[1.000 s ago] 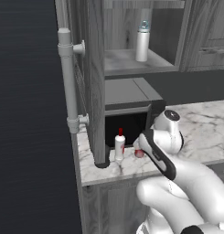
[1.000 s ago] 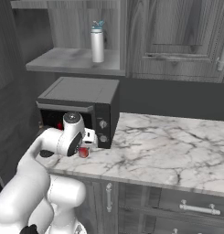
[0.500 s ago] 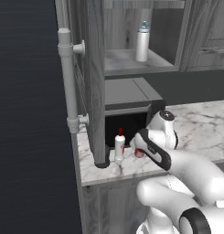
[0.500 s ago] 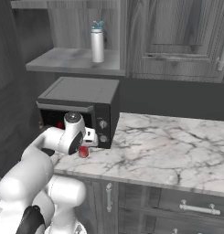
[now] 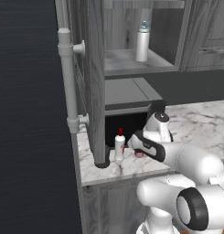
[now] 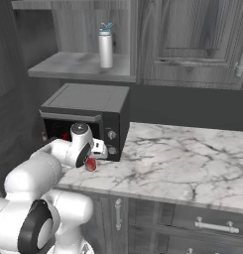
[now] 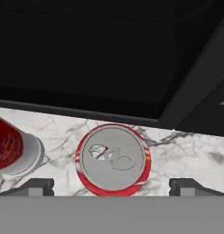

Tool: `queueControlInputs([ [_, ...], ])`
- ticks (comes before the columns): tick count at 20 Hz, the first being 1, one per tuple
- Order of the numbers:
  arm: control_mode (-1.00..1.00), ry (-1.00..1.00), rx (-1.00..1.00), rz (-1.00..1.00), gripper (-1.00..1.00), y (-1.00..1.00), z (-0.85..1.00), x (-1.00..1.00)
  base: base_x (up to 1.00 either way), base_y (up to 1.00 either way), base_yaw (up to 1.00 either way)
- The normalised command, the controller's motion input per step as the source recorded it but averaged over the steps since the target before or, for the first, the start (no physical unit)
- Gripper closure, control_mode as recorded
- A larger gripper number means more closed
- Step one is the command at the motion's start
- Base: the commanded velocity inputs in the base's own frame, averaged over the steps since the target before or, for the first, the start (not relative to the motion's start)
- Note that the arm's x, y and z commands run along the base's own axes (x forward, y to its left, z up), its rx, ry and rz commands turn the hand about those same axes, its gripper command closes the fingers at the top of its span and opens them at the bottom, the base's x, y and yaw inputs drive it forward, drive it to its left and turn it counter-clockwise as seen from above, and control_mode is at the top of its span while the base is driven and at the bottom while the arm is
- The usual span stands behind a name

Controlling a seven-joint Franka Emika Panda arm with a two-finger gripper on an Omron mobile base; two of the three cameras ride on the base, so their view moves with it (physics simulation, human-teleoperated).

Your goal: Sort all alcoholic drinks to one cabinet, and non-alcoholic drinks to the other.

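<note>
Glossy white rounded arm [image 5: 191, 160] segments, dark bands at joints, grey-capped wrist, small dark fingertips [image 7: 38, 186]

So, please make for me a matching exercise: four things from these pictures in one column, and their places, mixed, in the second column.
Things:
1. red can
2. pale-grey bottle
3. white bottle
4. microwave

Places:
A. on the open shelf above
B. between the open gripper tips
C. on the counter, under the shelf
D. at the counter's front edge, beside the can

Pairs: 1-B, 2-A, 3-D, 4-C
</note>
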Motion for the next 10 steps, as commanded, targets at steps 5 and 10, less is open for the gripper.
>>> queueControlInputs([
  [5, -1.00, 0.00, 0.00, -0.01, -1.00, 0.05, -0.20, 0.04, 0.00, 0.00, 0.00],
  [10, -1.00, 0.00, 0.00, 0.00, -1.00, 0.01, -0.15, 0.02, 0.00, 0.00, 0.00],
])
